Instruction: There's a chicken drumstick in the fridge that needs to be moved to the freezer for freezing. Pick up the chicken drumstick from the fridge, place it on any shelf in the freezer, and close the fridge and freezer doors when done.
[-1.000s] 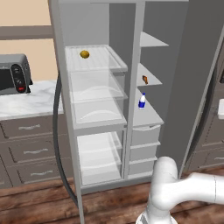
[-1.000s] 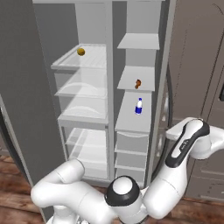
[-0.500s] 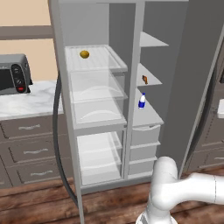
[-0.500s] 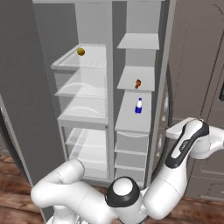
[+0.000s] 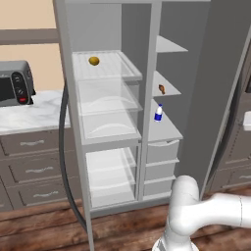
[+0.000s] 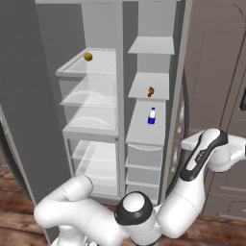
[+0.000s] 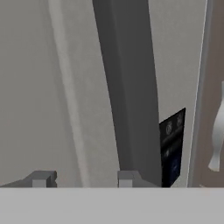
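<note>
The chicken drumstick (image 5: 162,88) (image 6: 151,91) lies on a solid shelf (image 5: 169,89) (image 6: 158,84) in the narrow freezer (image 5: 169,127) (image 6: 149,134). The wider fridge (image 5: 105,127) (image 6: 91,125) with glass shelves stands beside it. Both doors are open: the fridge door (image 5: 61,73) (image 6: 24,96) at left, the freezer door (image 5: 220,73) (image 6: 211,62) at right. My gripper (image 7: 84,179) is close against the freezer door's outer face (image 7: 65,87), beside its dark handle (image 7: 131,87). Its fingertips (image 7: 41,178) stand apart with nothing between them. My wrist (image 6: 211,144) reaches around that door's edge.
A yellow ball (image 5: 94,61) (image 6: 88,56) sits on the fridge's top glass shelf. A blue-and-white bottle (image 5: 158,112) (image 6: 152,116) stands one shelf below the drumstick. A microwave (image 5: 14,83) rests on the counter at left. A dark dispenser panel (image 7: 173,144) is on the door.
</note>
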